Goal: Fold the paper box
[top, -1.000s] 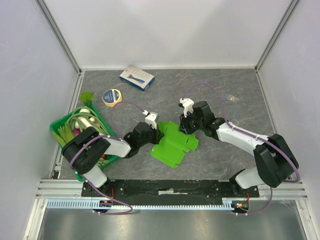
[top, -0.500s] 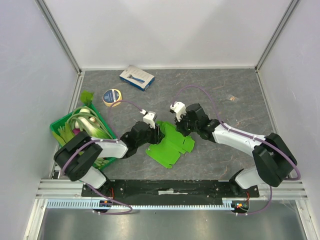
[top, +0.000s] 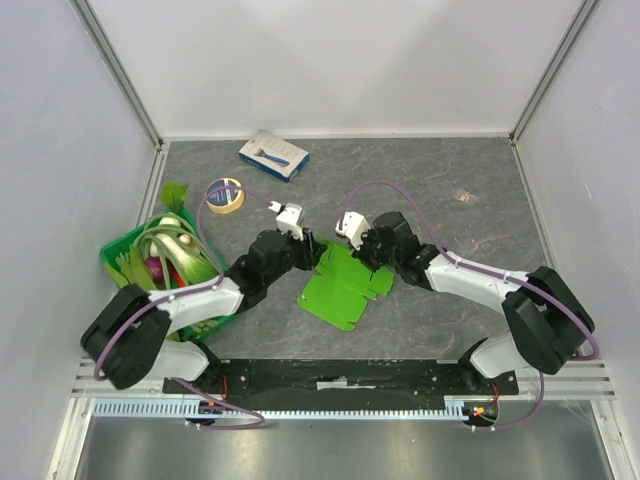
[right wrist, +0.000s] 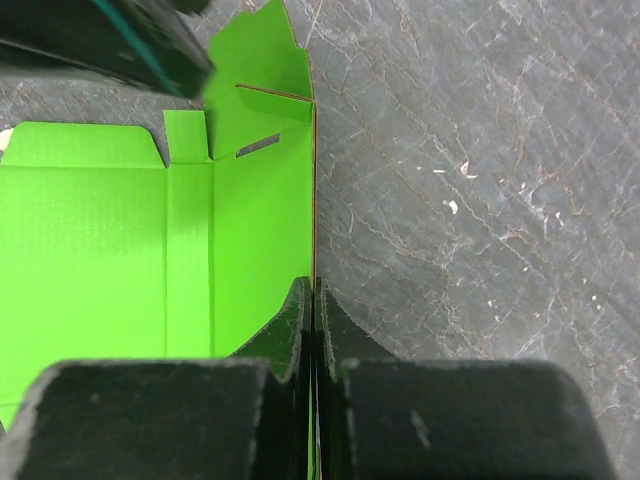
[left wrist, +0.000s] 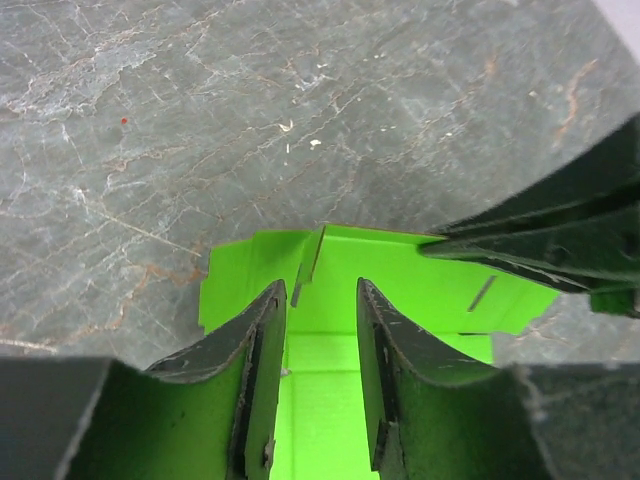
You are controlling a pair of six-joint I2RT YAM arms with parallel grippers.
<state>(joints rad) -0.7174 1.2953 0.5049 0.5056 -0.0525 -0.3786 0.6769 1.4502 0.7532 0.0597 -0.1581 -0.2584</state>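
The paper box (top: pixel 343 288), a flat lime-green card with flaps, lies on the table between my two arms. My left gripper (top: pixel 314 258) is at its far left corner, and in the left wrist view that gripper (left wrist: pixel 320 292) stands open above the paper box (left wrist: pixel 420 285), with a small raised tab (left wrist: pixel 311 258) just ahead of the fingertips. My right gripper (top: pixel 367 262) is at the card's far right side. In the right wrist view it (right wrist: pixel 314 290) is shut on the upright edge of a side panel of the paper box (right wrist: pixel 90 220).
A dark green crate (top: pixel 118 256) with vegetables stands at the left. A roll of tape (top: pixel 224 194) and a blue-and-white carton (top: pixel 273 155) lie at the back left. White walls close in three sides.
My left gripper has opened and let go of the card. My right gripper has shut on the card's right edge. My left gripper has risen, and the card lies about where it was.
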